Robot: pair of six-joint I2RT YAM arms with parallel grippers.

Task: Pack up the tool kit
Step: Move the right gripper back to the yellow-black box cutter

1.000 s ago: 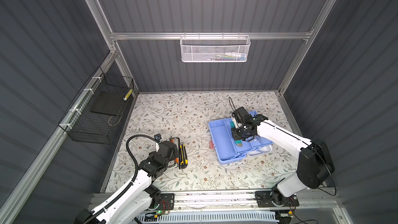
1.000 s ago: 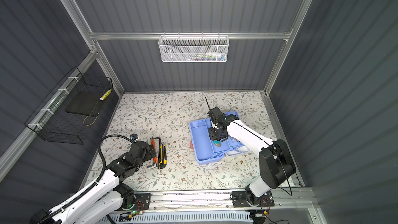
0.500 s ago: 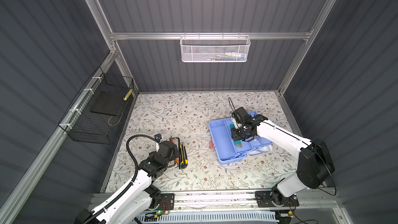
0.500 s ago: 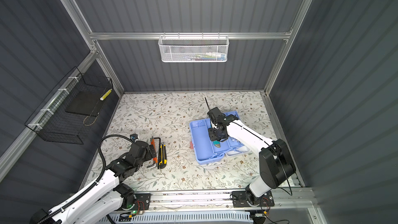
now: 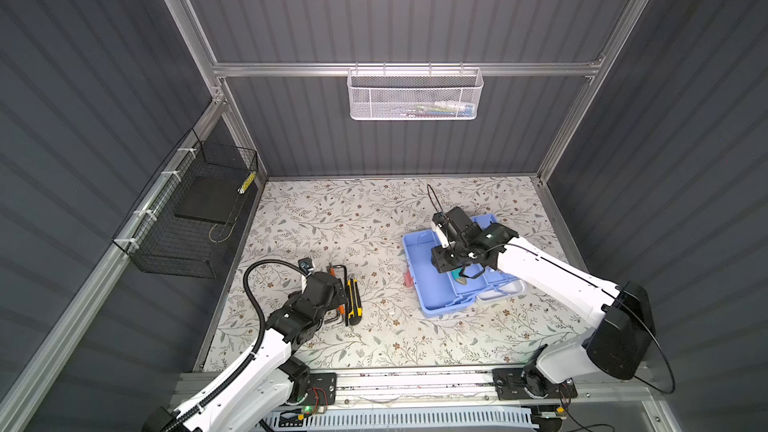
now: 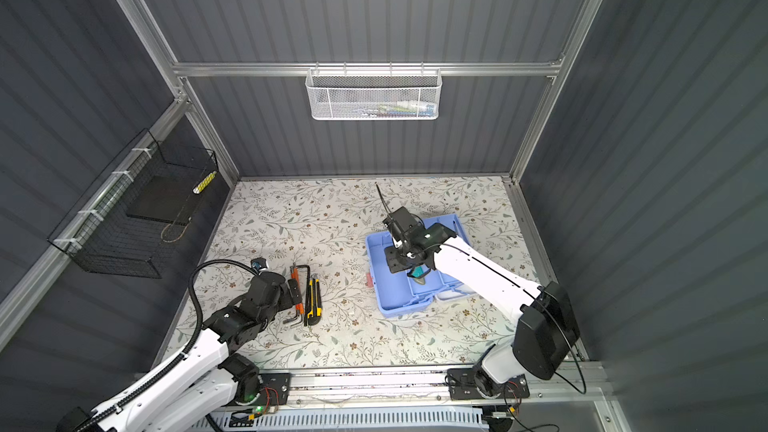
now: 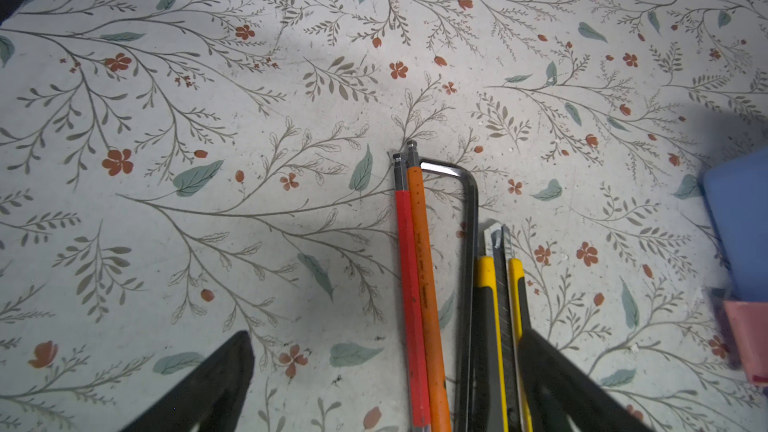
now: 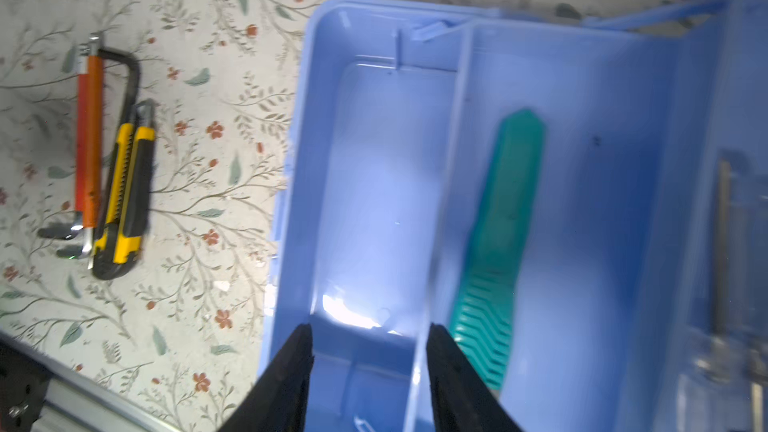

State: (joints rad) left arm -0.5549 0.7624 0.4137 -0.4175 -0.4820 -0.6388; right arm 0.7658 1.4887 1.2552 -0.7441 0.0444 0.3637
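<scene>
The tool kit's light blue box (image 5: 432, 299) (image 6: 395, 299) (image 8: 374, 160) lies open right of centre, with a pink latch (image 5: 408, 278) on its left side. A green-handled tool (image 8: 505, 209) (image 5: 461, 277) lies in a tray compartment. My right gripper (image 8: 370, 328) (image 5: 444, 261) hangs open over the empty long compartment beside it, holding nothing. A yellow-black utility knife (image 7: 496, 326) (image 5: 353, 299) and red and orange hex keys (image 7: 415, 284) (image 8: 89, 139) lie together on the floral mat. Low over them, my left gripper (image 7: 384, 334) (image 5: 338, 284) is wide open, with one finger by the knife.
A white mesh basket (image 5: 411, 95) hangs on the back wall, and a black wire basket (image 5: 187, 222) on the left wall. The aluminium rail (image 5: 415, 380) with both arm bases runs along the front edge. Grey walls close in the mat on three sides.
The right gripper's jaws stand a little wider apart than a second ago. It has risen and moved a little left, while the left arm has stayed almost where it was.
</scene>
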